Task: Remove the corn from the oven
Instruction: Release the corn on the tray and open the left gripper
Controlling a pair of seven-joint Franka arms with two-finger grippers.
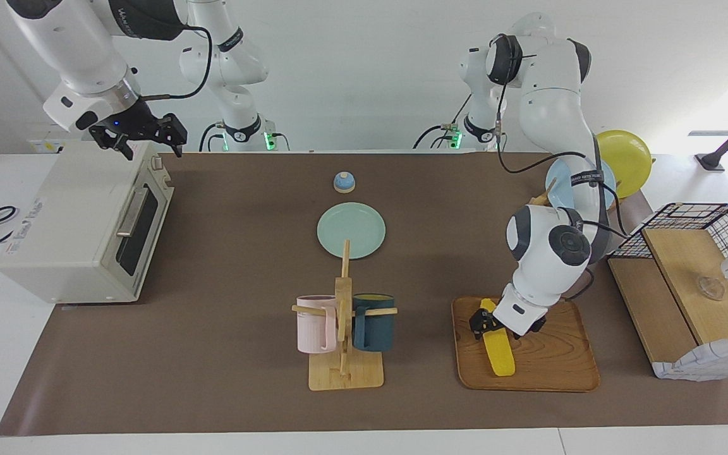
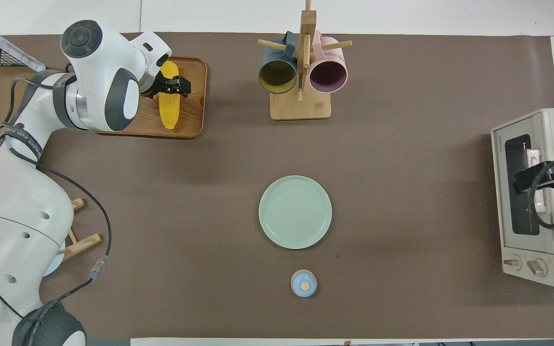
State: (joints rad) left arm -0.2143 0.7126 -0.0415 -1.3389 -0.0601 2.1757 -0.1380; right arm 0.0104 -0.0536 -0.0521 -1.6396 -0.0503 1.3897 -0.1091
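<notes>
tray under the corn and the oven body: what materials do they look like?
Tray: wood, seemingly smooth-finished; warm brown with visible grain lines. Oven: probably painted sheet metal, matte off-white, flat boxy panels; dark glass door with a metal bar handle. Corn: evenly bright yellow, perhaps plastic; can't confirm.
</notes>
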